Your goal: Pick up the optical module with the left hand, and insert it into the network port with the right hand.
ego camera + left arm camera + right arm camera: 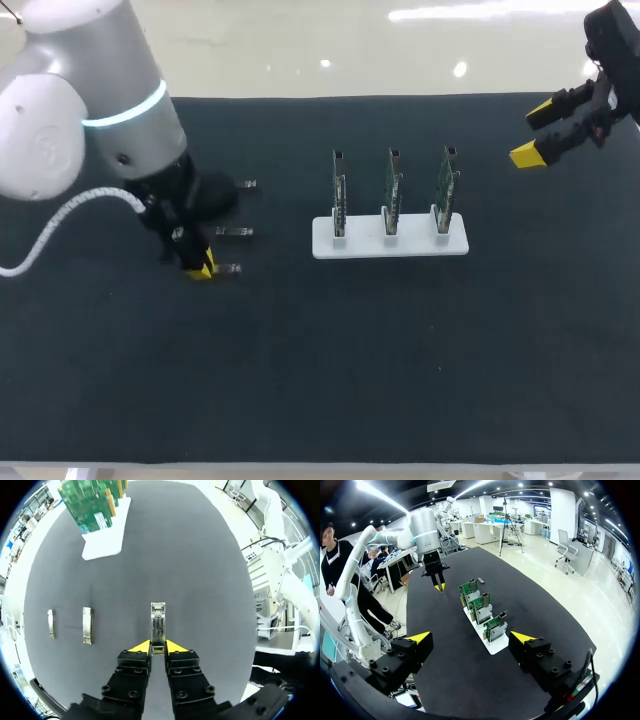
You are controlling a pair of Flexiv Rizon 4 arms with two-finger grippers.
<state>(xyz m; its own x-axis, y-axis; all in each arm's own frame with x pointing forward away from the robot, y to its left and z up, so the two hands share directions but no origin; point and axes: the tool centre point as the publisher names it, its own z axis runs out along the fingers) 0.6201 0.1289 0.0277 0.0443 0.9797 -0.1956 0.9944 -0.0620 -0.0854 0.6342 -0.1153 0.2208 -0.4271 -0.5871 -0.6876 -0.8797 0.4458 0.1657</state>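
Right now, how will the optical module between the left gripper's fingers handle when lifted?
Probably rigid: the optical module looks like a straight metal-cased bar. Likely light, being slimmer than the fingers of the left gripper. Gripped only at one end, its smooth case might pivot or slip.

Black claws tipped in yellow, set over a dark desk.

The desk [400, 350] is covered in plain matt charcoal-black. The stand [390, 245] is coloured white, and the three circuit boards [392, 190] are shown in green, with gold seen along their edges. The optical module [158, 625] is finished in bare silver metal with a darker middle; the same silver is seen on the two loose modules [87, 625]. The left claw [158, 647] and right claw [532, 132] are finished in black with bright yellow tips. The left arm [100, 90] is cased in pale silver-grey and ringed by a glowing cyan band; its cable [60, 225] is sheathed in white braid.
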